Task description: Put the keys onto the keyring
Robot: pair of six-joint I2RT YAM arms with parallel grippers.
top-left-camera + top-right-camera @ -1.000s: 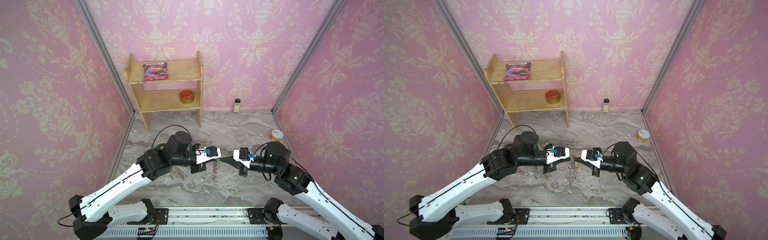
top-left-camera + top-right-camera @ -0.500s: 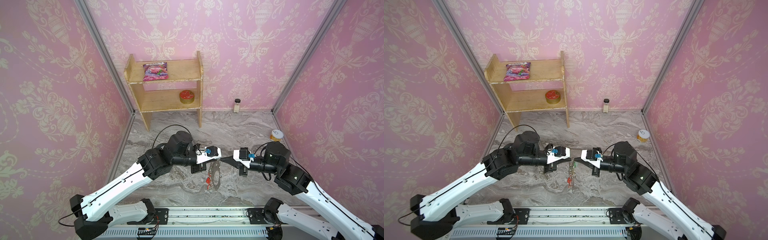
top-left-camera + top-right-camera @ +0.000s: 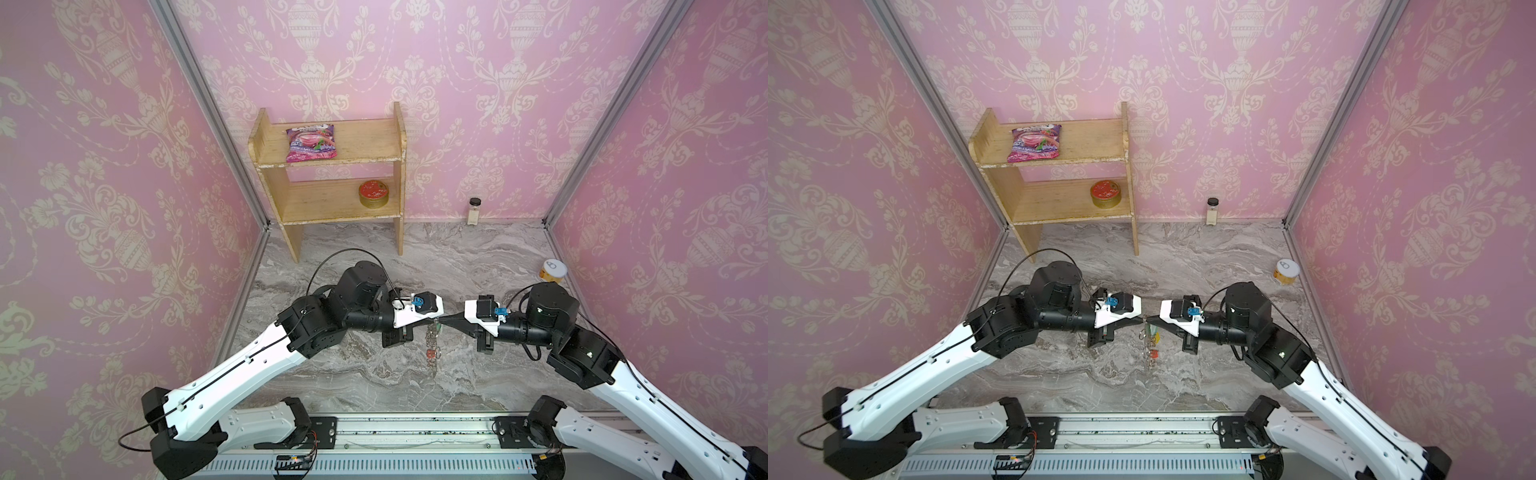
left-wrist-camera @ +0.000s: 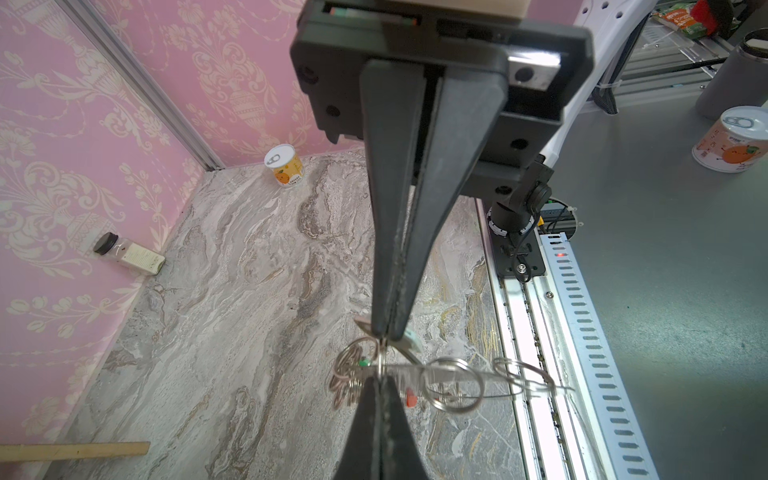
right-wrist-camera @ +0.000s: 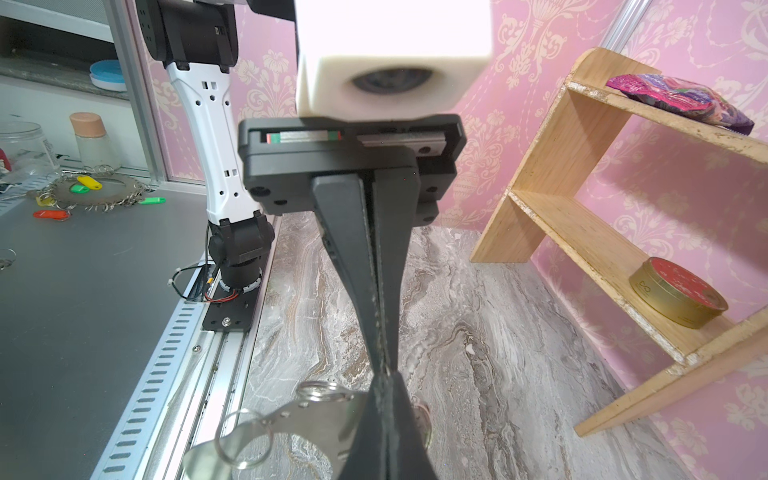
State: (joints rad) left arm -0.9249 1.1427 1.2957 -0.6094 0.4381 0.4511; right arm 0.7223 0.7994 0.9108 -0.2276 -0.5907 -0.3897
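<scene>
- L gripper (image 5: 384, 361) clamped, looks like on keyring (image 5: 291, 432) rim. Keyring hangs edge-on under both tips.
- R gripper (image 4: 385, 330) clamped on keys (image 4: 361, 323), tip-to-tip w/ L.
- Keyring prob. stiff, light, swingy: pinch the flat rim. Keys prob. slippery, dangly: pinch the head.
- Count: 1 keyring held, 1 mint tag (image 4: 410, 337), 1 red tag (image 4: 410, 400). Nr of keys: can't tell.

No print on the snack packet (image 3: 311, 144), orange can (image 4: 284, 166) or red-lidded tin (image 5: 677, 293) is legible.
</scene>
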